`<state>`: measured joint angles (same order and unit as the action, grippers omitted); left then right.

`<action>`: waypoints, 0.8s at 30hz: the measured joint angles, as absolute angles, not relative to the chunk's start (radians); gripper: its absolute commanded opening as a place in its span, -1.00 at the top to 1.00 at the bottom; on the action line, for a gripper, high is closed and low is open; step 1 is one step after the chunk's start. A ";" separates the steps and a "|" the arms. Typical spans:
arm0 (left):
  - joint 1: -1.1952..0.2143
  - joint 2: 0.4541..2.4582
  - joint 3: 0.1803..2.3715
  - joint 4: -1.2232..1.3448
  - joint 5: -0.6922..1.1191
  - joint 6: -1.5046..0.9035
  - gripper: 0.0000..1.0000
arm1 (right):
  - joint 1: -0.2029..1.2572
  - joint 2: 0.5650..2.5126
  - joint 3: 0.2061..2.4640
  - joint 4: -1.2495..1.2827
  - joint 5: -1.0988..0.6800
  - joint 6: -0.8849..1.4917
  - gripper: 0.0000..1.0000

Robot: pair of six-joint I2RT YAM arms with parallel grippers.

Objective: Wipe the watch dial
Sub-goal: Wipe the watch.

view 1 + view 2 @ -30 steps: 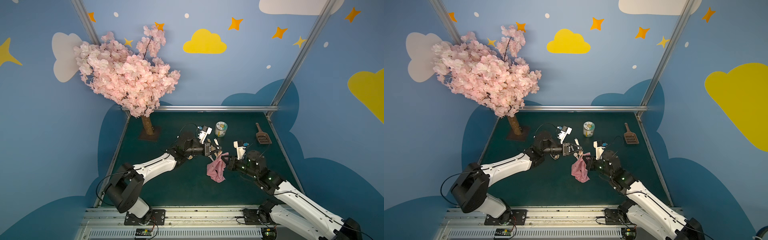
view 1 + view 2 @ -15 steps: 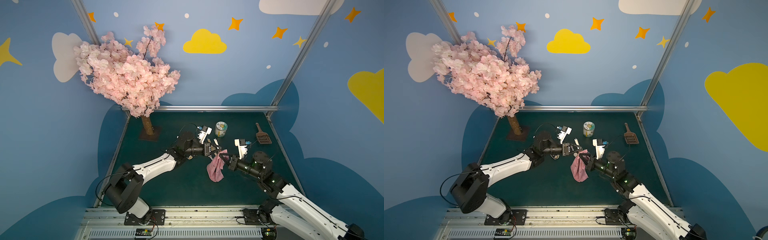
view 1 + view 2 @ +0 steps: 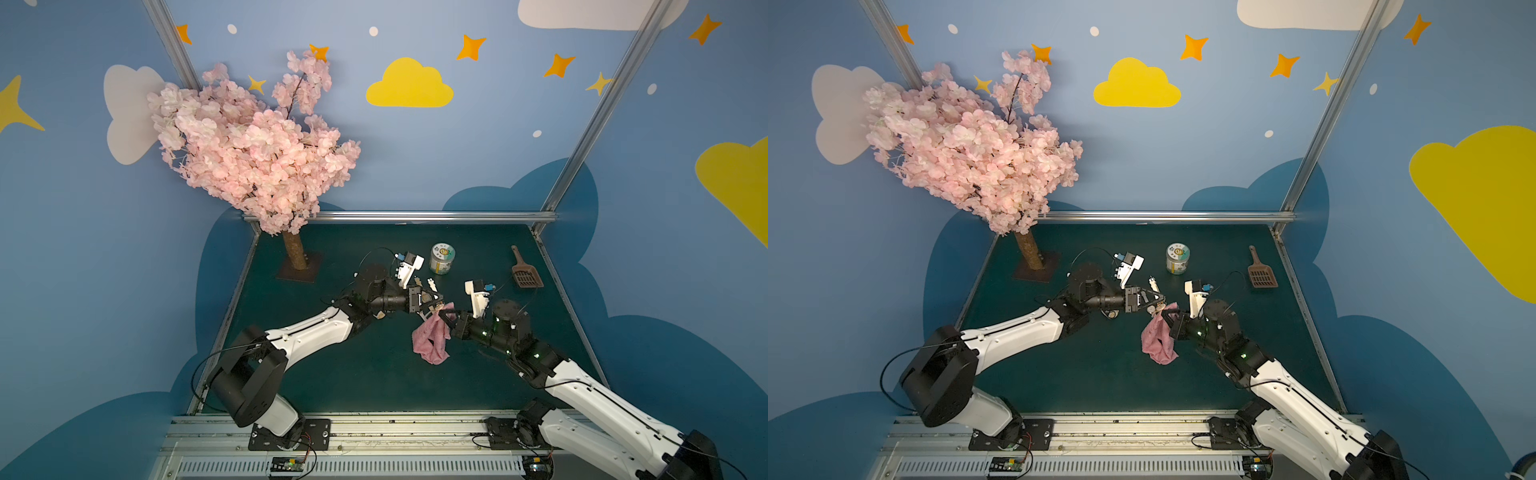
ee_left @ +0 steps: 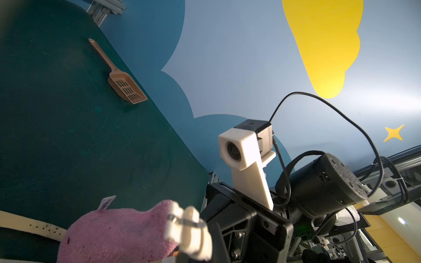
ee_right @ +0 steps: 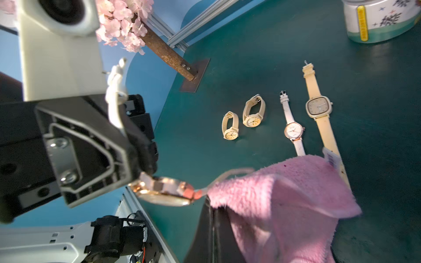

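Left gripper (image 3: 434, 304) clamped on watch (image 5: 163, 192), held aloft over mid-table. Right gripper (image 3: 448, 319) pinched on cloth (image 3: 432, 343), which sits at the case edge, not yet on the dial. Best: hold watch steady and sweep a flat fold across the glass with light pressure.

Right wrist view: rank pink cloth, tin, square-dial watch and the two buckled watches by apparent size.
1. pink cloth, inflated by nearness to the camera
2. tin, cropped by the frame edge
3. square-dial watch
4. buckled watches: look alike, unranked
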<state>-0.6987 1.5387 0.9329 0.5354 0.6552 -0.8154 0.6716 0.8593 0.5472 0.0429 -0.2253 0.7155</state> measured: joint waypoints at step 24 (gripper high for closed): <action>-0.694 1.534 0.933 0.543 0.646 -0.815 0.94 | 0.680 0.834 0.532 0.099 -0.213 0.703 1.00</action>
